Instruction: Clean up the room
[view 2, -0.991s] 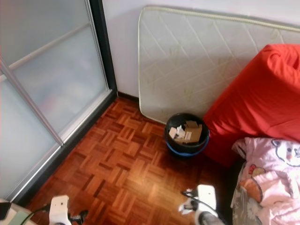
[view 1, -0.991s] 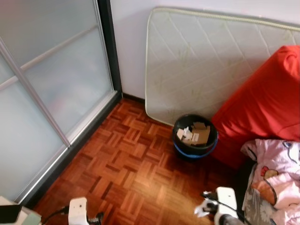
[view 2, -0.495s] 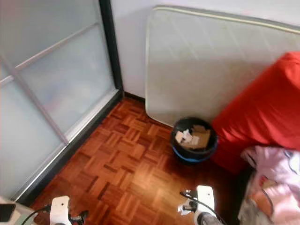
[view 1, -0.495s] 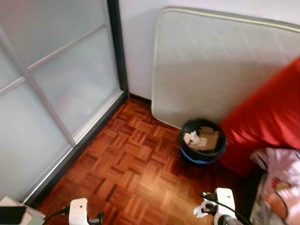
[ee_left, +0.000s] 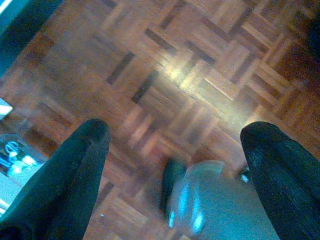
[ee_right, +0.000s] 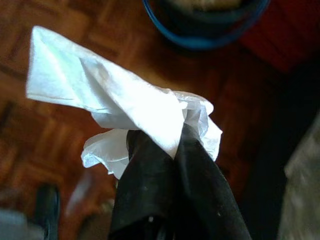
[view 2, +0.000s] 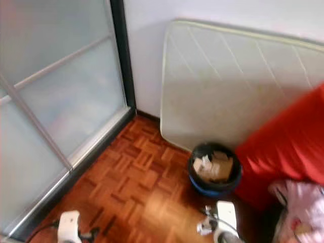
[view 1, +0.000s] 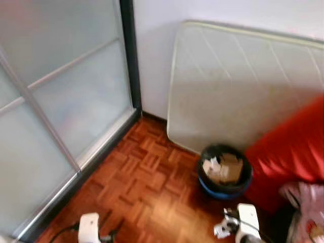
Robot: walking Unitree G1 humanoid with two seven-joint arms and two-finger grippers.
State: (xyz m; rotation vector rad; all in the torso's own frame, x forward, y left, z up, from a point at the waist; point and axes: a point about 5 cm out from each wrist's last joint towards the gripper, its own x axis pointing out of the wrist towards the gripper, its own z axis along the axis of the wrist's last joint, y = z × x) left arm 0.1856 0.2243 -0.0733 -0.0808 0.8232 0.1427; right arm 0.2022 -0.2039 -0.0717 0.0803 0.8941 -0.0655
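Observation:
A black bin with a blue band (view 1: 224, 172) stands on the parquet against the mattress, with cardboard and paper scraps in it. My right gripper (ee_right: 167, 137) is shut on a crumpled white tissue (ee_right: 115, 100), held low over the floor just short of the bin (ee_right: 210, 20). From the head the tissue (view 1: 221, 230) shows at the right wrist, at the bottom edge. My left gripper (ee_left: 175, 145) hangs open over bare parquet, nothing between its fingers (ee_left: 70, 175).
A white quilted mattress (view 1: 238, 86) leans on the back wall. A red cushion or sofa (view 1: 288, 147) and pink patterned bedding (view 1: 309, 207) lie to the right. Frosted sliding doors (view 1: 55, 106) with a dark frame line the left. Parquet floor (view 1: 147, 192) lies between.
The head view has shifted and blurred: the bin now sits lower and nearer in the picture. The right gripper still holds the tissue; the left is unchanged.

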